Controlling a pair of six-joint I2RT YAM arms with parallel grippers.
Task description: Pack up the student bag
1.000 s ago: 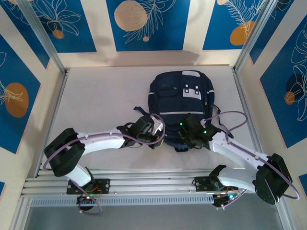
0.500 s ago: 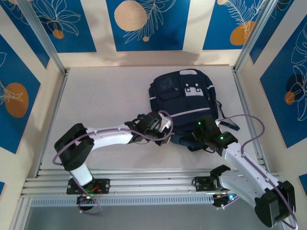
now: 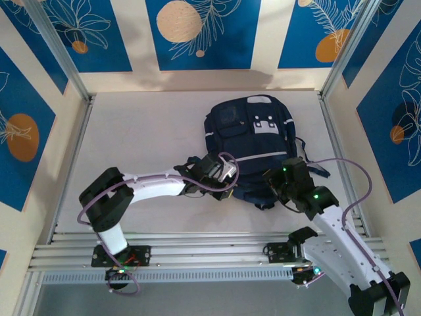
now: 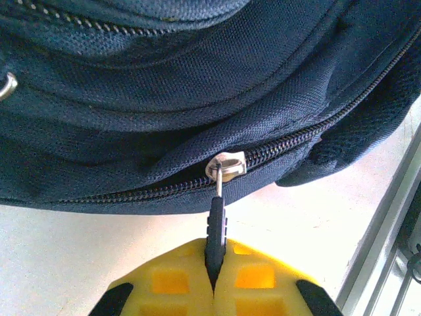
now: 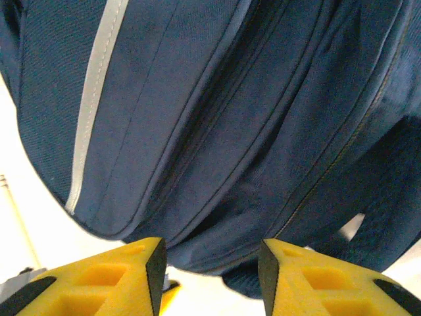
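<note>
1. Top external view: the student bag lies flat on the pale table, towards the far right side, its front pockets facing up; both arms reach in to its near edge.
2. Same view: the left gripper sits at the bag's near left corner; the right gripper sits at the near right corner, close to a dark strap that trails onto the table.
3. Left wrist view: the left gripper is fully closed, its yellow fingers pressed together on the dark zip pull; the pull runs straight up to the silver zip slider, which sits on a zip line along the bag's lower seam; bare table shows below the fabric.
4. Right wrist view: the right gripper stands partly open, with a clear gap between its yellow fingers and nothing held between them; navy bag fabric lies just beyond the tips, and contact cannot be judged; a pale grey stripe runs down the bag's left side.
</note>
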